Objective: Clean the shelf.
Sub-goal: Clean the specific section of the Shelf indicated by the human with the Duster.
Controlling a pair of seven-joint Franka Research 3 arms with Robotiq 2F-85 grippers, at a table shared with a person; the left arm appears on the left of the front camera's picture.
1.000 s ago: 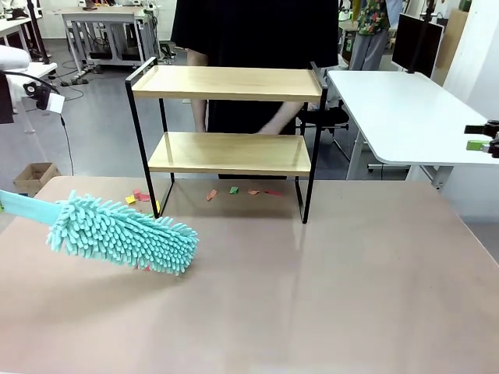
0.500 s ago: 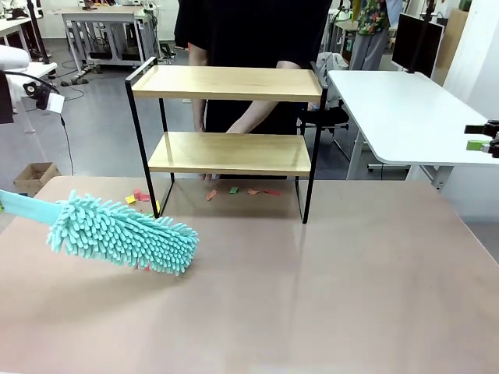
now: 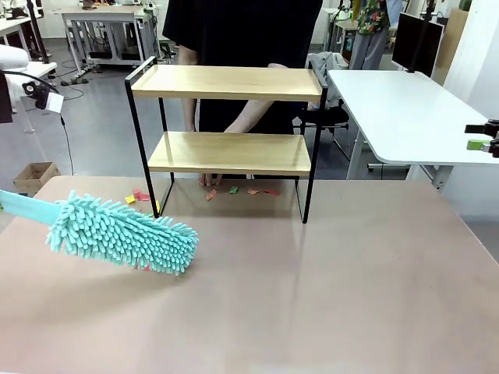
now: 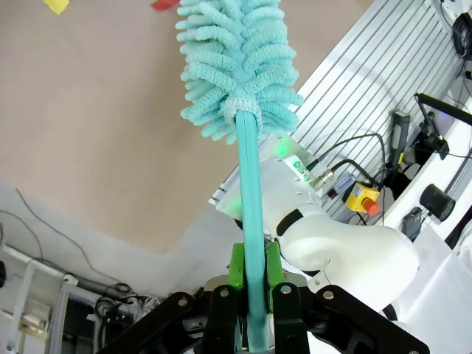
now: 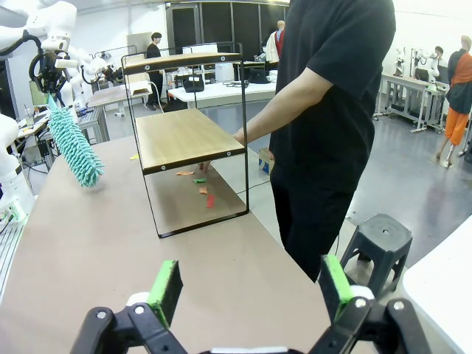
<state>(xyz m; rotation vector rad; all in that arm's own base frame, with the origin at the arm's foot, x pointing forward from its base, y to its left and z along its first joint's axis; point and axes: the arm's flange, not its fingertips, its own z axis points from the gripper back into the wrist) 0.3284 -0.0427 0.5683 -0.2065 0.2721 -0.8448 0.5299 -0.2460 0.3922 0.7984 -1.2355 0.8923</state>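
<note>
The shelf (image 3: 226, 82) stands at the far middle of the table, both wooden boards bare; it is seen from its end in the right wrist view (image 5: 184, 136). Small coloured scraps (image 3: 233, 189) lie on the table under its lower board, more of them by its left leg (image 3: 136, 197). My left gripper (image 4: 251, 254) is shut on the teal handle of a fluffy duster (image 3: 121, 234), whose head hangs just over the table left of the shelf. My right gripper (image 5: 251, 295) is open and holds nothing, off the table's right side (image 3: 483, 139). A person's hand (image 3: 209, 179) touches the table under the lower board.
The person in black (image 5: 324, 110) stands right behind the shelf. A white table (image 3: 405, 109) stands at the back right, a grey stool (image 5: 383, 236) beside the person. The brown table (image 3: 351, 280) is bare in front and to the right.
The person's hand has come down from behind the lower board to the table beneath it. The duster and both arms have stayed still.
</note>
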